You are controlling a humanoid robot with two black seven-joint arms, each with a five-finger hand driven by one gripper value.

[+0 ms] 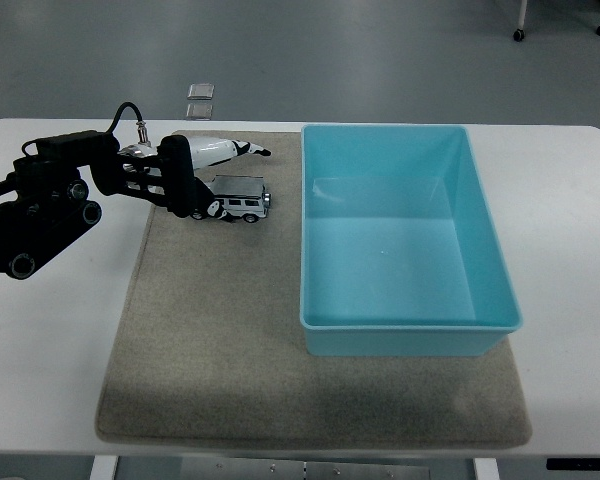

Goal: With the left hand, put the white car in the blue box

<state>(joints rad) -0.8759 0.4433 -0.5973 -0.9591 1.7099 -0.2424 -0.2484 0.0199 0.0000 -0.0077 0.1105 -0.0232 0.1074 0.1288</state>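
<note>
The white toy car (244,201) stands on the grey mat (230,330), a little left of the blue box (485,290). My left hand (232,182) reaches in from the left and sits over the car's left end. One white finger with a black tip (242,150) stretches out behind the car, and the other fingertips (214,211) lie at its near left side. The hand looks open around the car, and the car rests on the mat. The blue box is open-topped and holds nothing.
The mat covers the middle of the white table (40,340), and the box stands on its right half. Two small clear squares (200,99) lie on the floor beyond the table's far edge.
</note>
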